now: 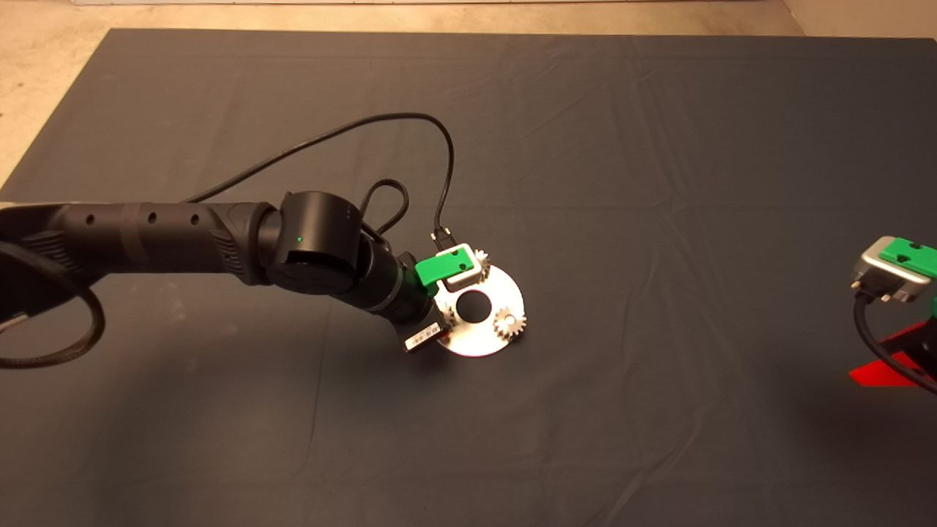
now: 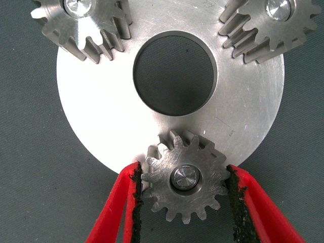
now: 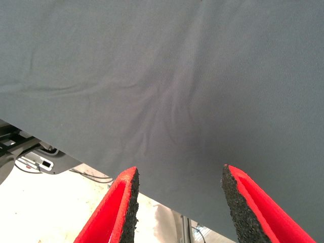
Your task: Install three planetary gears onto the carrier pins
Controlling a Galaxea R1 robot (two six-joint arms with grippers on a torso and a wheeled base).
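Dark grey cloth, the mat (image 1: 585,183), covers nearly the whole tabletop, with bare pale floor showing only past its far edge and its far-left corner; wide open cloth lies on every side of the work, most of all toward 3 o'clock and 6 o'clock. One left arm (image 1: 146,238) reaches in from 9 o'clock to the middle of the mat, and the left gripper (image 2: 185,202) hangs over the 9 o'clock rim of one flat silver disc (image 2: 106,126) with one round central hole (image 2: 174,75). Three planetary gears sit on the disc, each with a carrier pin's bright end showing in its bore. In the head view one gear (image 1: 509,323) lies at about 4 o'clock on the disc, one (image 1: 481,258) peeks out at about 12 o'clock, and the third is hidden under the gripper. The left wrist view shows that third gear (image 2: 185,183) on its pin (image 2: 185,178), overhanging the disc's rim, with the left jaws closed on its teeth, one pad against each side. The right gripper (image 3: 177,202) waits at the mat's 3 o'clock edge, its jaws apart and empty over the cloth's border.
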